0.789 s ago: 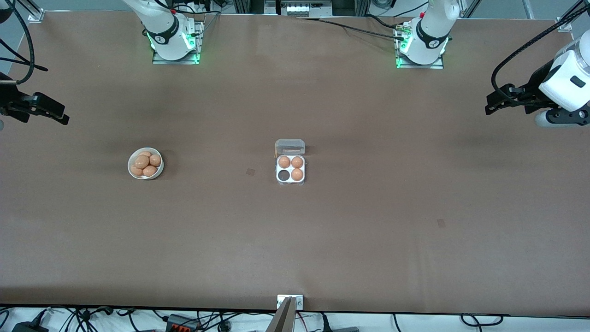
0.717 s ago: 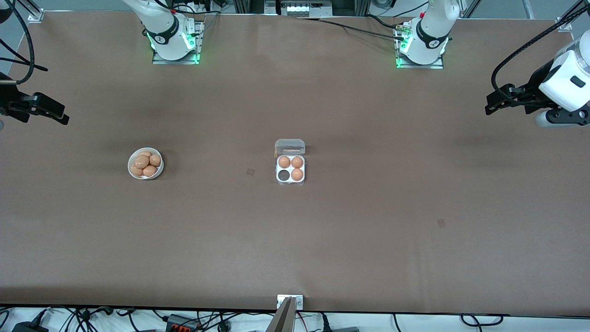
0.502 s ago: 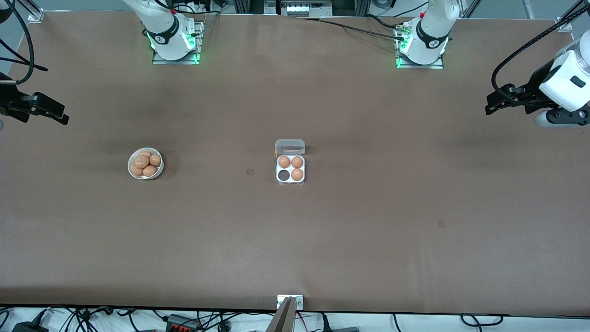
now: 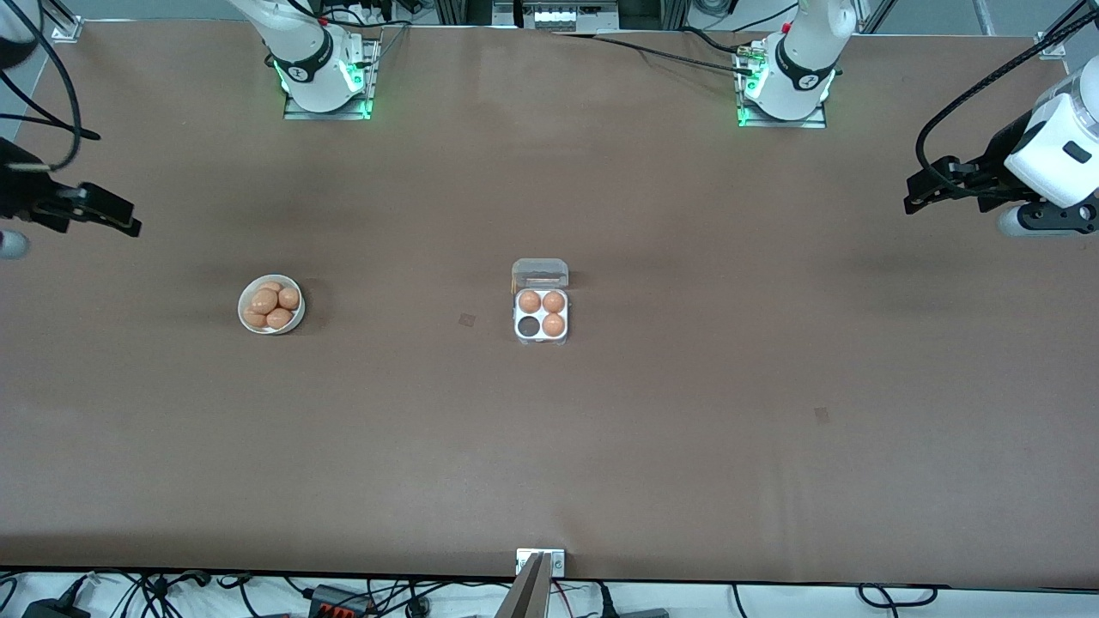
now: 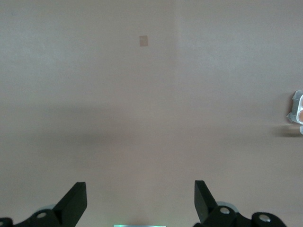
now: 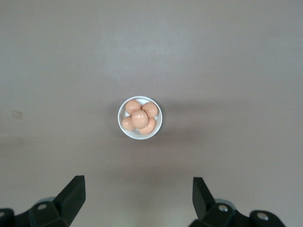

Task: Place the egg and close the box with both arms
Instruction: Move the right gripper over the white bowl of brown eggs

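The box sits mid-table, a white four-cell tray with its clear lid open. It holds three eggs; one cell is empty and dark. Several more eggs lie in a round white bowl toward the right arm's end, also in the right wrist view. My right gripper is open and empty, high over the table's edge at the right arm's end; its fingers frame the bowl. My left gripper is open and empty over the left arm's end; the box's edge just shows in its view.
Small dark marks lie on the brown table, one beside the box and one nearer the front camera. A metal bracket sits at the table's near edge. Arm bases stand along the top.
My right gripper has shifted slightly toward the bowl. The left arm, the box and the eggs have not moved.
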